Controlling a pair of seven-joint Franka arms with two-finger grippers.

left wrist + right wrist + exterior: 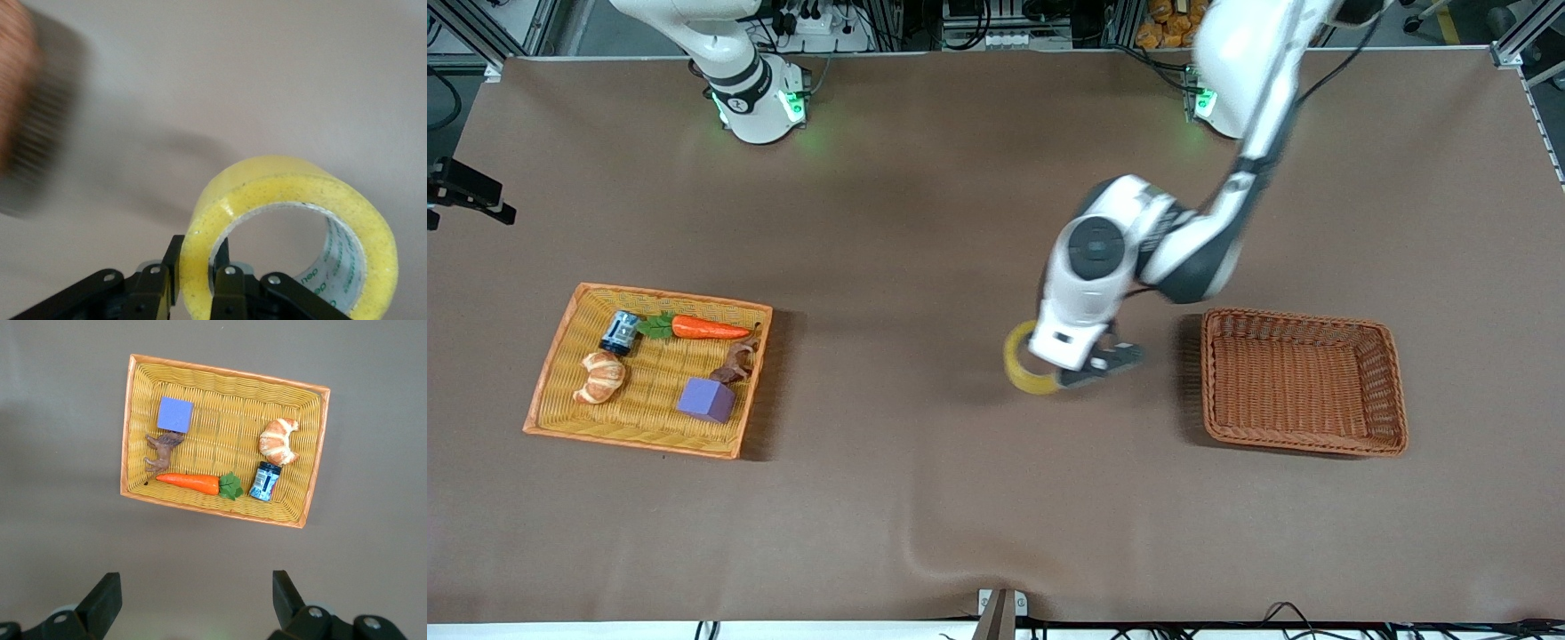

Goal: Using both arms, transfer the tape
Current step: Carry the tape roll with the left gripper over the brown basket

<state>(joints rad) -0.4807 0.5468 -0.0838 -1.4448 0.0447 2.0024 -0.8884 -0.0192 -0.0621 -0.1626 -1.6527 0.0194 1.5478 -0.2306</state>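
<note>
The tape (1017, 363) is a translucent yellow roll with a white core, on edge in the middle of the table, between the two baskets. My left gripper (1060, 377) reaches down from above and is shut on it. In the left wrist view one finger is inside the ring and one outside, pinching the wall of the tape (293, 200) in the left gripper (197, 259). The right gripper (193, 593) hangs open high over the table near the yellow basket (227, 371), holding nothing. The front view shows the right arm's base.
The yellow basket (660, 293) toward the right arm's end holds a croissant (600, 376), a carrot (710, 328), a purple block (706, 399), a small blue jar (620, 332) and a brown figure (738, 363). An empty brown basket (1303, 317) stands beside the tape, toward the left arm's end.
</note>
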